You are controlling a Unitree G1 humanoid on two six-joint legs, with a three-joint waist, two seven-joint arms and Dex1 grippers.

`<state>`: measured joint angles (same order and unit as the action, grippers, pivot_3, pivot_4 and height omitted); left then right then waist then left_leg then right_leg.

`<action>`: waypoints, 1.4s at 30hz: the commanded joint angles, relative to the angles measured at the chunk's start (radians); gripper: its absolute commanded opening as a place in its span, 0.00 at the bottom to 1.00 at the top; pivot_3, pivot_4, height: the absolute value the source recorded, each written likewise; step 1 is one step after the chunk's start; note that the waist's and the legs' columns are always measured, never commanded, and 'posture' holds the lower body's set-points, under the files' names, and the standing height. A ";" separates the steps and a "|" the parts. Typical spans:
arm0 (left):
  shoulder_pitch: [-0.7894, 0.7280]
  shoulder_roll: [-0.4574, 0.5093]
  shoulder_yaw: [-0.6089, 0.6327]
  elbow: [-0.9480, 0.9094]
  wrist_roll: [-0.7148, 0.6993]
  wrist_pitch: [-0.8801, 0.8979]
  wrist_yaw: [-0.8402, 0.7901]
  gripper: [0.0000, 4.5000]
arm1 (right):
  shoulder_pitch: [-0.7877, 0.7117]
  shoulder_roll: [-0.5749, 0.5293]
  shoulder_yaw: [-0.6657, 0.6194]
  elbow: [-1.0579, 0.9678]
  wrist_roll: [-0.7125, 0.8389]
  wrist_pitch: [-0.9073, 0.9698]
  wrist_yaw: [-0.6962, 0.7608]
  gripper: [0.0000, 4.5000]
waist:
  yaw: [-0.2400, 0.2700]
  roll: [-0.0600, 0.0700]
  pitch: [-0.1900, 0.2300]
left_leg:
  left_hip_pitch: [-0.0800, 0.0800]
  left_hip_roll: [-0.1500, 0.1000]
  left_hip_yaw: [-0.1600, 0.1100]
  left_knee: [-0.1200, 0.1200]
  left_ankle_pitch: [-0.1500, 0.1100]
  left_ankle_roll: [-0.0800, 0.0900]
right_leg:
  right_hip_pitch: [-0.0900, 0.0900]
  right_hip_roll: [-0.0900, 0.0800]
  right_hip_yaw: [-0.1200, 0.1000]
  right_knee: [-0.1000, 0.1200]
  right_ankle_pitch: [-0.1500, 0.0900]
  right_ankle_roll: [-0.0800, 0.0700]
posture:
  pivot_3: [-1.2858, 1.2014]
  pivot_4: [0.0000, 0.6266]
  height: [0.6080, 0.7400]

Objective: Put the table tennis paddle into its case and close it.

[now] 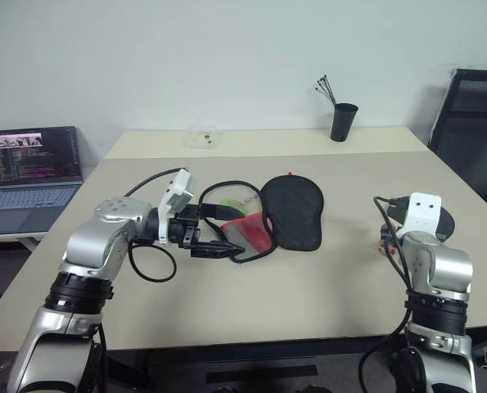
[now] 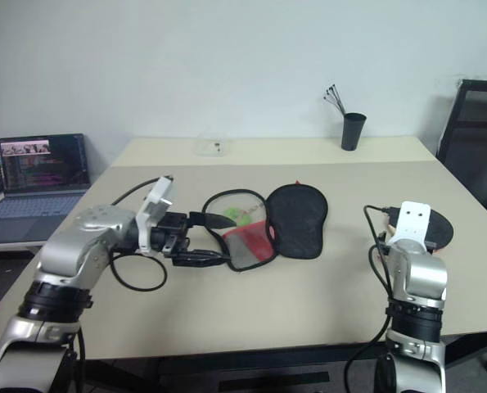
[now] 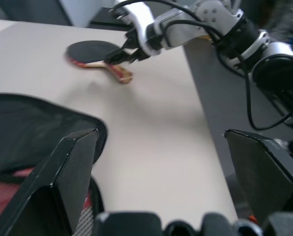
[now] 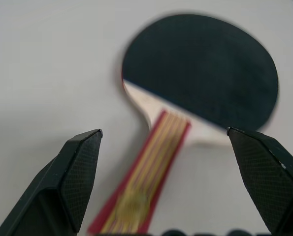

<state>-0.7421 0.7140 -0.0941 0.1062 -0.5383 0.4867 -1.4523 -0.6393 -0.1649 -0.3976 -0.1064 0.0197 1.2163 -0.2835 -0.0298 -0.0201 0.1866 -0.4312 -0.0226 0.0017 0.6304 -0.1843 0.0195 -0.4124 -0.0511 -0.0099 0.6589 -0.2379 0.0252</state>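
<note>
**Paddle loose on the table, case lying open at centre**

The table tennis paddle [image 4: 200,73] lies flat on the beige table [image 1: 325,278] at my right side, black rubber face up, its light-wood handle with red stripes pointing back between my fingers. My right gripper [image 4: 173,172] hangs just over that handle with its two black fingers spread wide, holding nothing.

The case [image 1: 290,211] lies near the middle of the table, well apart from the paddle. Its black flap is folded out flat, and the red and mesh part with a bit of green shows beside it. My left gripper [image 1: 218,246] sits at the case's open edge, fingers wide apart and empty.

At the far edge stands a black cup [image 1: 343,121] with thin sticks in it, and a small clear container [image 1: 202,136]. A laptop [image 1: 32,176] sits off to my left, a black chair [image 1: 471,123] to my right.
</note>
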 commanded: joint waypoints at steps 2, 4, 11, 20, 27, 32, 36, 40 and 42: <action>-0.070 -0.012 -0.014 0.045 0.025 -0.046 -0.057 1.00 | -0.064 0.032 -0.065 -0.009 -0.007 0.025 -0.045 0.99 | 0.000 0.000 0.000 | 0.000 0.000 0.001 0.000 0.000 0.000 | 0.000 0.000 0.000 0.000 0.000 0.000 | 0.52 0.24 1.00; -0.084 -0.021 -0.018 0.057 0.028 -0.053 -0.061 1.00 | -0.082 0.038 -0.083 0.034 -0.007 -0.003 -0.057 0.99 | -0.001 0.000 0.000 | 0.000 0.000 0.001 0.000 0.000 0.000 | 0.000 0.000 0.000 0.000 0.000 0.000 | 0.52 0.24 1.00; -0.052 -0.025 -0.004 0.028 0.028 -0.050 -0.046 1.00 | -0.104 0.036 -0.120 0.174 -0.001 -0.075 -0.078 0.99 | -0.002 0.000 0.000 | 0.000 0.000 0.001 -0.001 0.000 0.000 | -0.001 0.000 0.000 0.000 0.000 0.000 | 0.52 0.24 1.00; 0.006 0.012 0.027 -0.033 0.006 -0.021 -0.030 1.00 | -0.115 0.038 -0.135 0.297 0.021 -0.122 -0.082 0.99 | -0.003 0.000 0.000 | 0.001 0.000 0.000 0.000 0.001 0.001 | 0.001 0.000 0.000 0.000 -0.002 0.003 | 0.52 0.24 1.00; 0.025 0.020 0.050 -0.064 0.001 -0.003 -0.010 1.00 | -0.117 0.005 -0.092 0.364 0.016 -0.158 -0.058 0.65 | -0.003 -0.001 0.000 | 0.006 0.000 0.000 0.000 0.002 0.003 | 0.006 0.000 0.001 -0.001 -0.004 -0.001 | 0.52 0.24 1.00; 0.032 0.021 0.058 -0.074 0.000 0.003 -0.002 1.00 | -0.098 -0.027 -0.030 0.363 0.007 -0.176 -0.020 0.31 | -0.002 -0.001 -0.001 | 0.006 0.000 0.001 0.000 0.002 0.003 | 0.006 -0.001 0.001 -0.001 -0.004 -0.001 | 0.52 0.24 1.00; 0.029 0.022 0.057 -0.072 0.002 0.003 -0.001 1.00 | -0.077 -0.094 0.038 0.357 -0.007 -0.189 0.039 0.29 | -0.002 -0.001 -0.001 | 0.006 0.000 0.001 0.000 0.002 0.003 | 0.006 -0.001 0.001 -0.002 -0.004 -0.001 | 0.52 0.24 1.00; 0.028 0.019 0.053 -0.070 0.004 0.001 -0.003 1.00 | -0.048 -0.218 0.115 0.358 0.013 -0.195 0.198 0.29 | 0.001 -0.001 0.000 | 0.005 0.000 0.000 -0.001 0.002 0.003 | 0.006 -0.001 0.001 -0.002 -0.004 -0.001 | 0.52 0.24 1.00; 0.028 0.018 0.052 -0.069 0.005 0.001 -0.003 1.00 | -0.029 -0.270 0.158 0.341 0.036 -0.191 0.296 0.29 | 0.002 -0.001 0.000 | 0.004 0.000 0.000 -0.001 0.002 0.003 | 0.006 -0.001 0.001 -0.004 -0.004 -0.001 | 0.52 0.24 1.00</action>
<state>-0.7034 0.7227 -0.0715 0.0679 -0.5133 0.4935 -1.4514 -0.6725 -0.4025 -0.2704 0.2668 0.0386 1.0362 -0.0605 -0.0276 -0.0207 0.1864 -0.4277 -0.0231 0.0016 0.6290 -0.1824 0.0227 -0.4072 -0.0518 -0.0094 0.6546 -0.2420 0.0245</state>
